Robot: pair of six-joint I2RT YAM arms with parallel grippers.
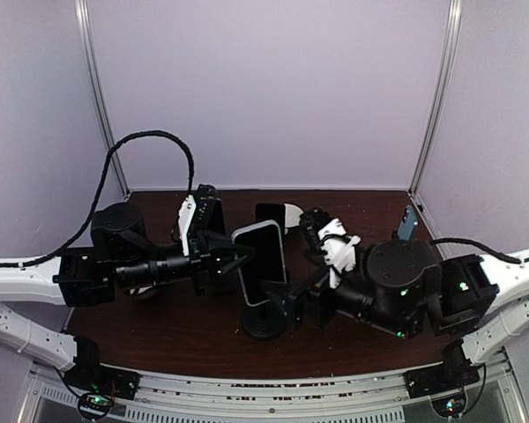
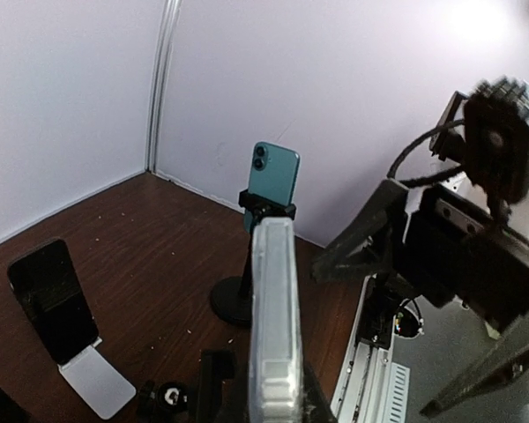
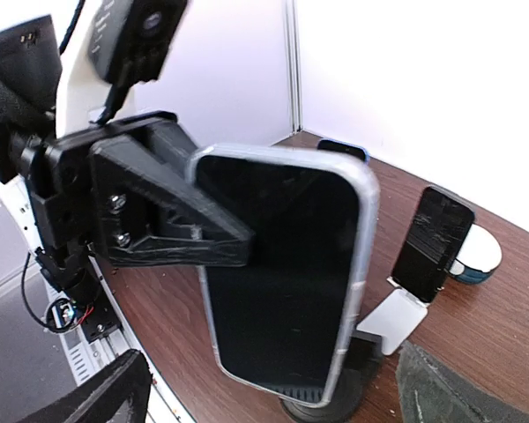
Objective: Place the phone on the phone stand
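The phone, black-screened in a clear case, stands upright over the black phone stand. My left gripper is shut on the phone's upper half from the left. In the left wrist view the phone shows edge-on between the jaws of the left gripper. In the right wrist view the phone has its lower end at the holder of the stand; whether it rests there I cannot tell. My right gripper is open, one finger on each side of the stand, holding nothing.
A second dark phone leans on a white stand at the back, beside a white round object. A teal phone sits on another black stand near the back right corner. Walls enclose the table.
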